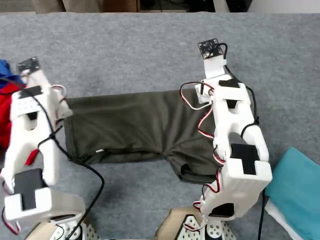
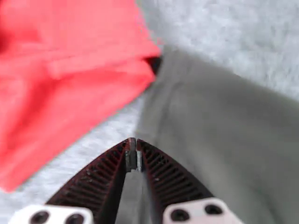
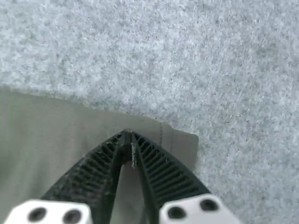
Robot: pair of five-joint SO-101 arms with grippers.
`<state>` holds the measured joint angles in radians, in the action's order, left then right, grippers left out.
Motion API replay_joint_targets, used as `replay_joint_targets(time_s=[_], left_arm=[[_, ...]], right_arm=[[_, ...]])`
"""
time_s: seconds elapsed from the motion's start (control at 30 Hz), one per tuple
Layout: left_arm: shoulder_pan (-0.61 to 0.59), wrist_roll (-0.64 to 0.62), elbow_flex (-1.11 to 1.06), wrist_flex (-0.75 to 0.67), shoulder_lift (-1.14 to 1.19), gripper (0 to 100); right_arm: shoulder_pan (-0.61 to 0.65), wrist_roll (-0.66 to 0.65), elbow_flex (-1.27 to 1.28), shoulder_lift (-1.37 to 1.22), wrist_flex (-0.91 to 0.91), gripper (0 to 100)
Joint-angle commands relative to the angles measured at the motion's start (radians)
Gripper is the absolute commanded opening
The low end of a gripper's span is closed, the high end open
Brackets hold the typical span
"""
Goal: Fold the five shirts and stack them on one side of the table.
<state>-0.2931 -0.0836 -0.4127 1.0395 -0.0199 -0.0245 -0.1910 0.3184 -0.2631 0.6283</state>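
Now, olive shirt [image 1: 135, 125]: flat at table [image 1: 125, 50] centre;
left claw [image 2: 132, 156]: closed, empty, above its left edge;
right claw [image 3: 129, 144]: closed likewise, near far right corner;
technique: raise both evenly, hem taut.

Fuzzy grey surface [image 1: 130, 50] stretches out ahead of the right claw [image 3: 129, 149]. Way beyond it, past the far edge, there's brown wooden furniture [image 1: 120, 5] and dark gaps.
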Motion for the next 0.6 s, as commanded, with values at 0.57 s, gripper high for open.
replay_joint_targets(time_s=[0.57], left_arm=[[-0.008,-0.015,0.238,0.041,0.371,2]], right_arm=[[-0.104,-0.002,-0.486,-0.298,0.292,0.5]])
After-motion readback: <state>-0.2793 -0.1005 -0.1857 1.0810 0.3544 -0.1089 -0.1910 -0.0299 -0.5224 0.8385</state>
